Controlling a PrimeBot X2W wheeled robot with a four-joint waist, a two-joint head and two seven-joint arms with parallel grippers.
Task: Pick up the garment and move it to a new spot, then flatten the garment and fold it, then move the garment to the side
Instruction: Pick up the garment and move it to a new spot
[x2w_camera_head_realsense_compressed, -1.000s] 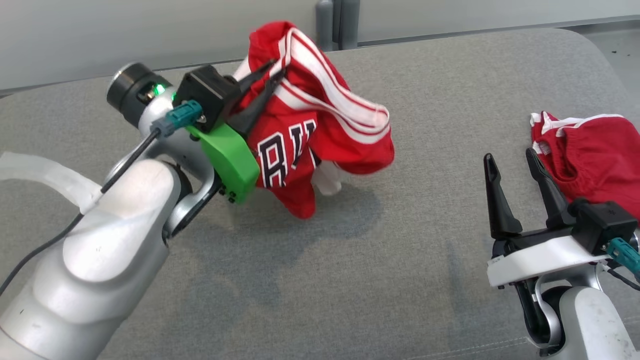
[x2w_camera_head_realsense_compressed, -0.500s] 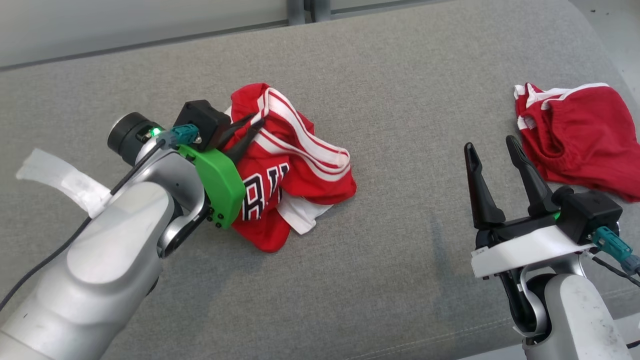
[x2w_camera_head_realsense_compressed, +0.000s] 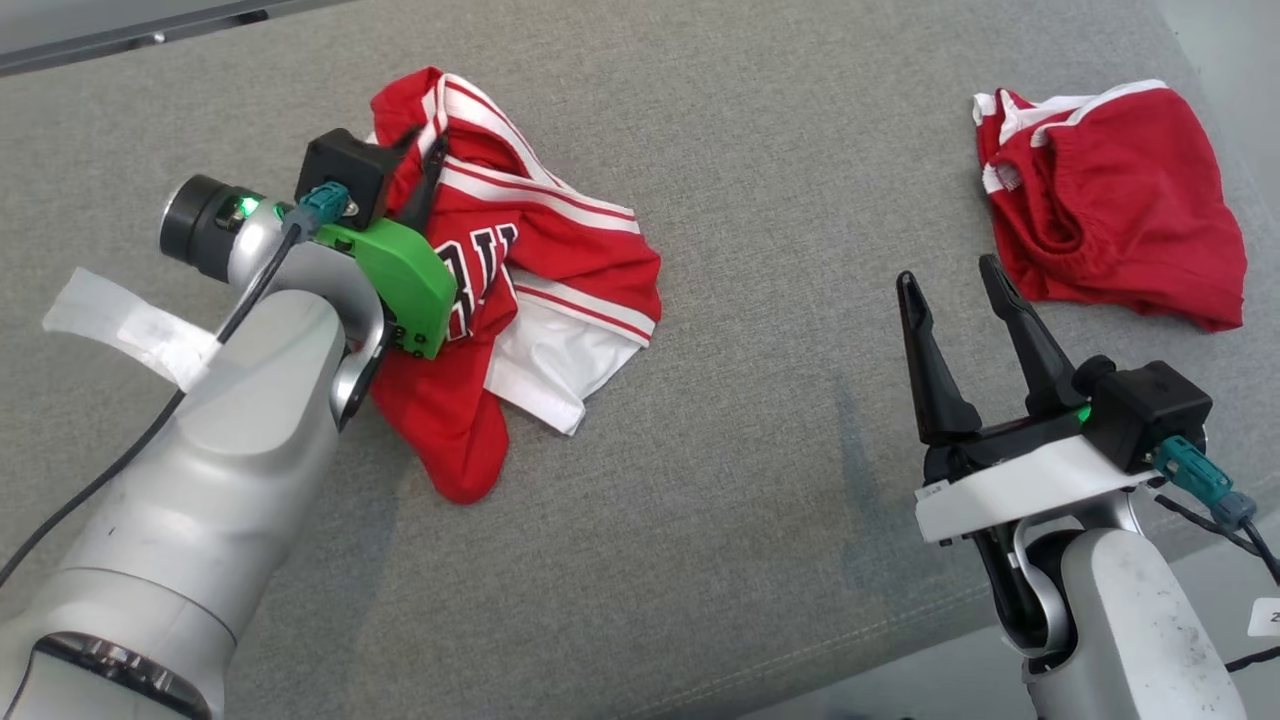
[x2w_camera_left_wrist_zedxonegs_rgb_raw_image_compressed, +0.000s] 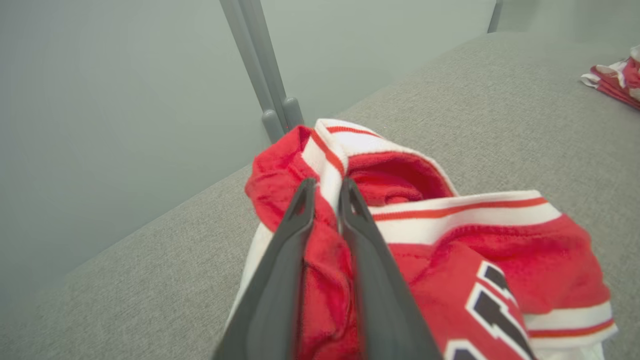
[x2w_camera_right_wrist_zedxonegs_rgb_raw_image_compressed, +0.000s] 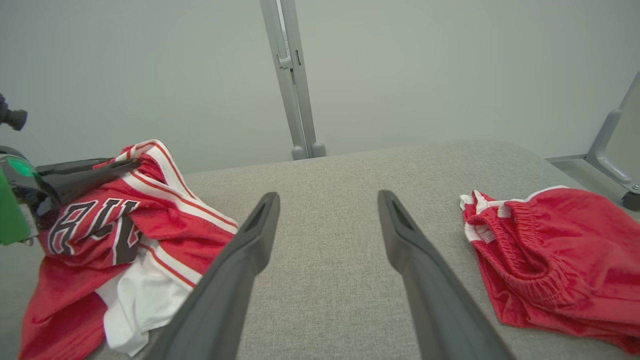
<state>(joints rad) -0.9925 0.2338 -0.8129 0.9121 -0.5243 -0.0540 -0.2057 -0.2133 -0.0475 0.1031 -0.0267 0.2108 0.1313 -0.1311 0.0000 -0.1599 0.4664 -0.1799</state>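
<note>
my left pincer (x2w_camera_left_wrist_zedxonegs_rgb_raw_image_compressed: 327, 186) is nearly pressed together, pinching a fold of the red jersey (x2w_camera_head_realsense_compressed: 540, 250) near its striped white trim. the jersey lies in a bunched heap on the grey table (x2w_camera_head_realsense_compressed: 760, 450), at about 10 o'clock in the head view, with the black-and-white lettering creased and some white cloth turned out at its 5 o'clock side. my right pincer (x2w_camera_head_realsense_compressed: 948, 272) is spread wide and holds nothing, hovering at about 4 o'clock, well apart from the jersey. i judge the jersey has reached its new spot and the flattening is not yet done. what worries me is the pull-away: the fold sits deep between my left fingers, so if i draw back before they part enough, the cloth may snag and the heap will be dragged or lifted with me. the jersey also lies near the far edge at 11 o'clock, so a tug that way could slide part of it off. if i try to spread it with one pincer alone, the loose fabric will likely travel as a lump rather than open out. there is also a pair of red shorts (x2w_camera_head_realsense_compressed: 1110, 230) at 2 o'clock, close to my right pincer, and it could be brushed or taken by mistake. counted: two red garments, two pincers, one table.
</note>
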